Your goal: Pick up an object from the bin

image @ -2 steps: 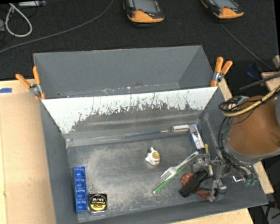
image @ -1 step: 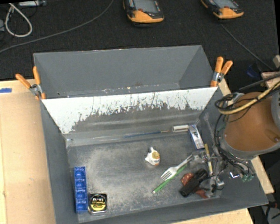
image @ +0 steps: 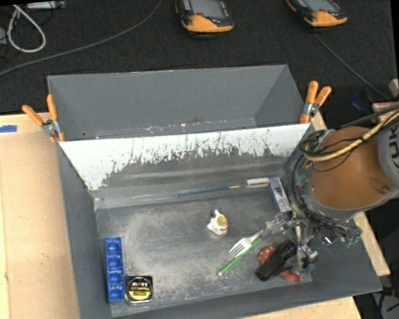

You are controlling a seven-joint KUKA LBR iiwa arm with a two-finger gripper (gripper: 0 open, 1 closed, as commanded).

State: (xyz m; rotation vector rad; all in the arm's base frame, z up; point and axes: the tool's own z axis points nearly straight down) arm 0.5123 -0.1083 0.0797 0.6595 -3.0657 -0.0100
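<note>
- Gripper (image: 299, 245): positioned low in the near right corner of the bin (image: 180, 108), directly over a small cluster of items. The orange wrist cover and cable loops sit above it and mask the mechanism, so it cannot be told whether the gripper is apart or closed.
- Nearest items: a black oblong object (image: 274, 263) lying at a slant, a reddish-brown rounded piece (image: 265, 253) touching its upper end, and a red fragment (image: 290, 276) just below the gripper. These are the likely pick candidates, judged by proximity alone (nothing is visibly gripped).
- Green-handled fork (image: 239, 251): lies flat with its pale tines pointing away from the cluster, near the gripper but apart from it.
- Small white-and-yellow item (image: 218, 223): sits alone mid-floor, well apart from the gripper.
- Blue block strip (image: 114, 269) and yellow-black tape measure (image: 138, 288): just beside each other by the left wall, on the far side from the gripper.
- Bin geometry: the sloped walls tend to let loose items settle on the flat floor, which probably accounts for the corner cluster.
- Task status: judged to be at the approach or grasp stage; no item is lifted.
</note>
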